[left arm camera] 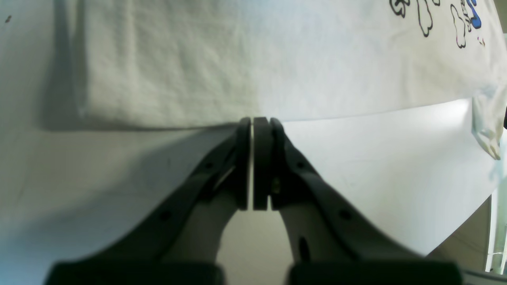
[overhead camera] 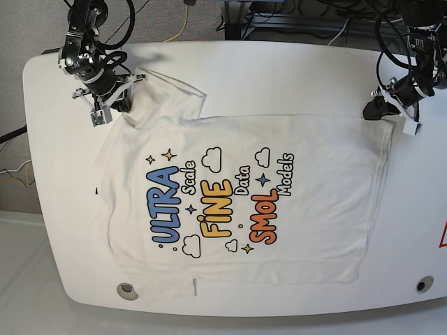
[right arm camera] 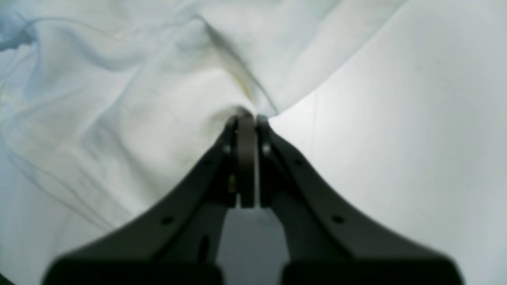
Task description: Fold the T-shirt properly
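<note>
Left wrist view: left gripper point(left arm camera: 252, 120) jaws pressed together on the hem edge of the T-shirt point(overhead camera: 244, 195). Right gripper point(right arm camera: 246, 118) jaws pinch bunched cloth by a sleeve. Shirt lies print-up across the white counter point(overhead camera: 419, 230), bare margins around.

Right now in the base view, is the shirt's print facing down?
No. The T-shirt lies print side up on the table, with ULTRA, FINE and SMOL readable.
</note>
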Tool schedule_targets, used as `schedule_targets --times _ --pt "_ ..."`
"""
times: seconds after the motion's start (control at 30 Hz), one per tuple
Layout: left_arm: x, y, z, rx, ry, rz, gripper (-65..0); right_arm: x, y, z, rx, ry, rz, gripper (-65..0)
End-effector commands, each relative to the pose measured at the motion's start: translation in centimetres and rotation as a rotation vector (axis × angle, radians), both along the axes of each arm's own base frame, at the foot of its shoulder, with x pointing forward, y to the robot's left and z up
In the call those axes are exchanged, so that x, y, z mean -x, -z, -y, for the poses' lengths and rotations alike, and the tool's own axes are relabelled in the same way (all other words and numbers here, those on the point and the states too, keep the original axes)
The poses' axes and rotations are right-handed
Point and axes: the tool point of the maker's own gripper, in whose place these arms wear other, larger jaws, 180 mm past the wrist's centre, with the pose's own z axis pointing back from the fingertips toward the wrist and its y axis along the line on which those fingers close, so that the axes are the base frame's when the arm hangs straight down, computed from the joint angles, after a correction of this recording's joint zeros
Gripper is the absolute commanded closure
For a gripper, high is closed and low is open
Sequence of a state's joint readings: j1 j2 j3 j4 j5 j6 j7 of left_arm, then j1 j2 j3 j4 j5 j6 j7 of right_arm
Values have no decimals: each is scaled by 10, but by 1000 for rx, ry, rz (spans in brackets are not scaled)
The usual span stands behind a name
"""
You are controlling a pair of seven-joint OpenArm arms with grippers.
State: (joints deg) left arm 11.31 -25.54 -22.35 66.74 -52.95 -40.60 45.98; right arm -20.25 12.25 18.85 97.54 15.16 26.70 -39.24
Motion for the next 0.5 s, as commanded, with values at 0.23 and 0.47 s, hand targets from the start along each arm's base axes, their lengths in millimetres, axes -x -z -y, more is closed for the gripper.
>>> schedule_targets --times 0.23,0.47 --pt "7 4 -11 -48 26 -62 0 6 -9 7 28 -11 11 0" --pt "11 3 -8 -48 37 -68 0 10 -1 8 15 1 -7 0"
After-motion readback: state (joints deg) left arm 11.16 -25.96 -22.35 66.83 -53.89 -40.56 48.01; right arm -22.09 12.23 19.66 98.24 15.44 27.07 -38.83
